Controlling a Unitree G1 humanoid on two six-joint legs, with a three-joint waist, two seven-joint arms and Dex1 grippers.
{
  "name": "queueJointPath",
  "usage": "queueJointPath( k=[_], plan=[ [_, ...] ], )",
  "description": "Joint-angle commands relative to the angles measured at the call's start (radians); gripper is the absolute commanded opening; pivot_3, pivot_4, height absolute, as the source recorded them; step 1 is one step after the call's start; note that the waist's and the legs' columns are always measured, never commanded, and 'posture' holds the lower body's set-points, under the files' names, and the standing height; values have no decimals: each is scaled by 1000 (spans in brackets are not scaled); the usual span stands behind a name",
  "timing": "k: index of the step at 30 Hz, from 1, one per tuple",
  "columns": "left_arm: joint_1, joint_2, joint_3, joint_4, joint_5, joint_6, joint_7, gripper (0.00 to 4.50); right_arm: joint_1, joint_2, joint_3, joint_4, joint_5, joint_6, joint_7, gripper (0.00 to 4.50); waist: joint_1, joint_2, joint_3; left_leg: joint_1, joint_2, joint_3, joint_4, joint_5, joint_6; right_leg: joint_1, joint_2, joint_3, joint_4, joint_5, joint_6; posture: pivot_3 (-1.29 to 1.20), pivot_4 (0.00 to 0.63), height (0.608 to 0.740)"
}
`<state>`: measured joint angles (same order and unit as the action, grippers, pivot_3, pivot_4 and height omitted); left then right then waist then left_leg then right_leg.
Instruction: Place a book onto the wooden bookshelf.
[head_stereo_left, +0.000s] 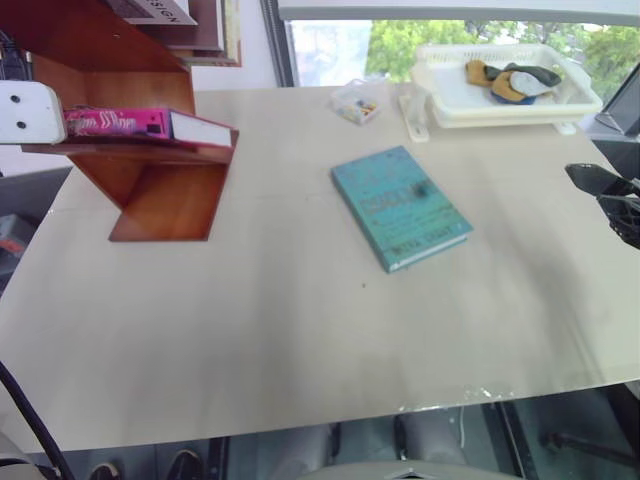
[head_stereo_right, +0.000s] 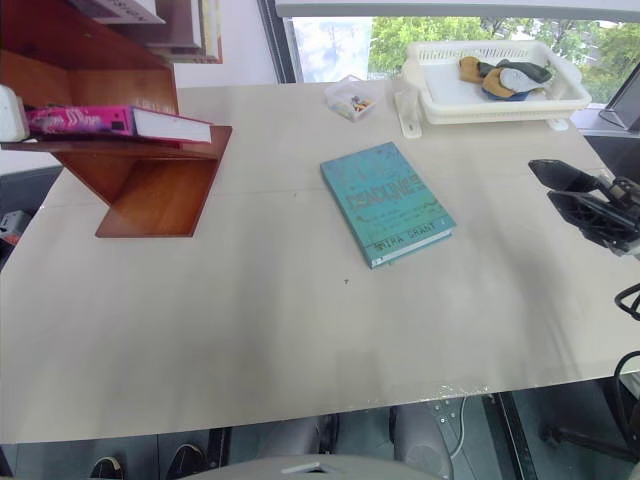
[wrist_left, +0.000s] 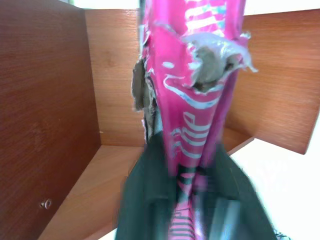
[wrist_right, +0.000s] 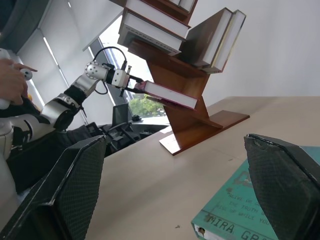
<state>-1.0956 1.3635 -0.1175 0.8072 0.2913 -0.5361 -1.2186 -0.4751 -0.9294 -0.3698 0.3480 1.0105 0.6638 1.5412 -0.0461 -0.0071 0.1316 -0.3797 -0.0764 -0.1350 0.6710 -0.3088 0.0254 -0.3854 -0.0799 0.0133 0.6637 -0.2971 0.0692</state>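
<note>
Two books are sharing the scene with one broad pale tabletop (head_stereo_left: 300, 330), which is carrying everything else. Standing at its far left corner, the wooden bookshelf (head_stereo_left: 165, 200) is rising in angled reddish-brown boards, with other books (wrist_right: 160, 25) leaning in its upper bays. Near the far right edge a white plastic tray (head_stereo_left: 500, 95) is holding some yellow and dark items, and a small clear box (head_stereo_left: 356, 102) is sitting just beside it. A teal-green book (head_stereo_left: 400, 205) is lying flat near the middle of the tabletop, well apart from the shelf. The book (head_stereo_left: 150, 125), bright magenta-pink, is lying flat on a shelf board, its white page edges facing the room and one corner jutting past the board's end. The left gripper (wrist_left: 187, 200) is sitting at the book's spine end, a finger on either side of the pink cover, though whether it is clamping or loosening I cannot tell. The right gripper (wrist_right: 175, 185) is hovering over the tabletop's right side with its black fingers standing wide apart and holding nothing
</note>
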Motion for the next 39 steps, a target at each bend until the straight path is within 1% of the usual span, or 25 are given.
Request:
queueJointPath(
  k=[1, 2, 7, 11, 14, 18, 20, 23, 25, 29, 31, 33, 35, 37, 39],
  plan=[
    [-32, 38, 4, 8, 44, -3, 46, 3278, -8, -8, -45, -29, 5, -5, 65, 4500, 1, 0, 0, 0, 0, 0, 0, 0, 0, 0, 0, 0, 0, 0, 0, 0, 150, 740],
    [-31, 42, -1, 8, 56, 12, 46, 3655, -10, -8, -46, -27, 5, -5, 65, 4500, 1, 0, 0, 0, 0, 0, 0, 0, 0, 0, 0, 0, 0, 0, 0, 0, 150, 740],
    [-23, 61, 7, 5, 63, 37, 24, 3655, -9, -9, -51, -30, 6, 0, 61, 4500, 1, 0, 0, 0, 0, 0, 0, 0, 0, 0, 0, 0, 0, 0, 0, 0, 150, 740],
    [18, 57, 54, -20, -45, 78, -63, 3655, -6, -9, -52, -31, 9, 6, 62, 4500, 1, 0, 0, 0, 0, 0, 0, 0, 0, 0, 0, 0, 0, 0, 0, 0, 150, 740],
    [45, 80, 91, -55, -97, 105, -80, 3655, -6, -4, -41, -35, 3, 6, 64, 4500, 1, 0, 0, 0, 0, -1, 0, 0, 0, 0, 0, 0, 1, 0, 0, 0, 150, 740],
    [71, 70, 182, -125, -242, 236, -133, 3655, -3, -1, -38, -44, 2, 8, 65, 4500, 0, -1, -1, -1, 0, -1, 1, 0, 0, 0, -1, 0, 0, 0, 0, 0, 150, 740],
    [154, 78, 271, -166, -338, 332, -164, 3655, 7, -1, -37, -53, 0, 8, 69, 4500, 0, 0, -1, 0, 0, -1, 1, 0, 0, 0, -1, 0, 0, 0, 0, 0, 150, 740],
    [300, 91, 398, -236, -424, 426, -182, 3655, 22, 4, -45, -83, 14, 21, 65, 4500, -5, 1, -1, 0, 0, -1, 0, 0, 0, 0, -1, 0, 1, 0, 0, 0, 150, 740],
    [369, 79, 465, -316, -490, 502, -197, 3655, 28, 3, -43, -112, 16, 20, 64, 4500, -12, 0, -1, 0, 0, -2, 0, 0, 0, 0, -1, 0, 2, 0, 0, 0, 150, 740],
    [478, 32, 548, -510, -612, 655, -200, 3655, 30, 2, -43, -140, 13, 18, 59, 4500, -11, -1, -2, -1, 0, -3, 2, 0, 0, 1, -2, 0, 0, 0, 0, 0, 150, 740],
    [558, -18, 602, -657, -704, 759, -205, 3655, 39, -1, -48, -149, 10, 15, 55, 4500, -7, 0, -2, 0, 0, -3, 3, 0, 0, 1, -2, 1, 0, 0, 0, 0, 150, 740],
    [654, -81, 650, -843, -799, 874, -181, 3655, 62, -8, -67, -159, 12, 15, 50, 4500, -2, 1, -3, 0, 0, -3, 2, 0, 0, 1, -2, 1, -1, 0, 0, 0, 150, 740],
    [711, -135, 689, -986, -905, 993, -132, 3655, 79, -4, -101, -184, 38, 27, 29, 4500, 3, 1, -3, 0, 1, -3, 2, 0, 0, 2, -2, 1, -1, 0, 0, 0, 150, 740],
    [750, -189, 709, -1095, -1010, 1104, -68, 3655, 95, 1, -131, -216, 67, 44, 5, 4500, 3, 1, -3, -1, 1, -2, 2, 0, 0, 1, -2, 2, -1, 0, 0, 0, 150, 740],
    [820, -245, 707, -1193, -1065, 1165, -17, 3655, 127, 1, -146, -246, 68, 51, -1, 4500, 3, 2, -3, 0, 1, -2, 1, 0, 0, 1, -2, 2, -1, 0, 0, 0, 150, 740]
  ],
)
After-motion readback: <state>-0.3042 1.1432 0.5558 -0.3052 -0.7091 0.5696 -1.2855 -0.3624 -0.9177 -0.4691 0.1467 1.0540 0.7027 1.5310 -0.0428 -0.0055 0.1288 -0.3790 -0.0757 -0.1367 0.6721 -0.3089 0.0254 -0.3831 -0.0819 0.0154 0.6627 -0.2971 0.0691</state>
